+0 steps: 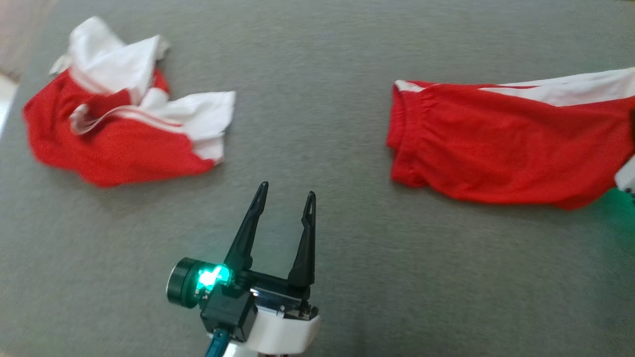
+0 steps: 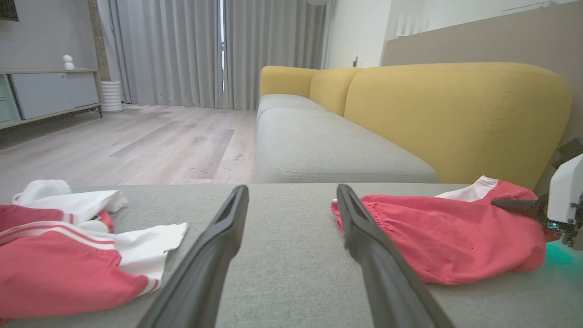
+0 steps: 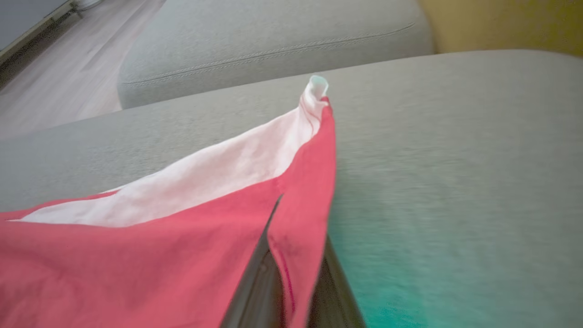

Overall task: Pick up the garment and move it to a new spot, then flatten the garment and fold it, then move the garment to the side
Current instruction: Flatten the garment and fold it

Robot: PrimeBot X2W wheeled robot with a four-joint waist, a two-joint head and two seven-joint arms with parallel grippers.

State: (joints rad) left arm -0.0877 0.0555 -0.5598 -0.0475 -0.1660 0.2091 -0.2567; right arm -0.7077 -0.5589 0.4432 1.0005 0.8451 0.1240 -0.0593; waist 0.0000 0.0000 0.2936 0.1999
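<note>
The garment (image 1: 501,144) is a pair of red shorts with a white stripe along its far side. It lies at about 3 o'clock on the grey cushion (image 1: 347,248), stretched out long and mostly flat, with soft wrinkles. Its stretchy waistband faces 9 o'clock. At the 3 o'clock end, the right gripper (image 3: 296,237) pinches a red edge tight, and the cloth there stands up in a fold.

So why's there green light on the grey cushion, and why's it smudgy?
Head view: the lamp by the left gripper glows green, and the crumpled garment is smeared by motion blur. Left wrist view: sharp, though the wide lens stretches the fingers. Right wrist view: green glow washes the streaky grey cushion beside the held garment.
</note>
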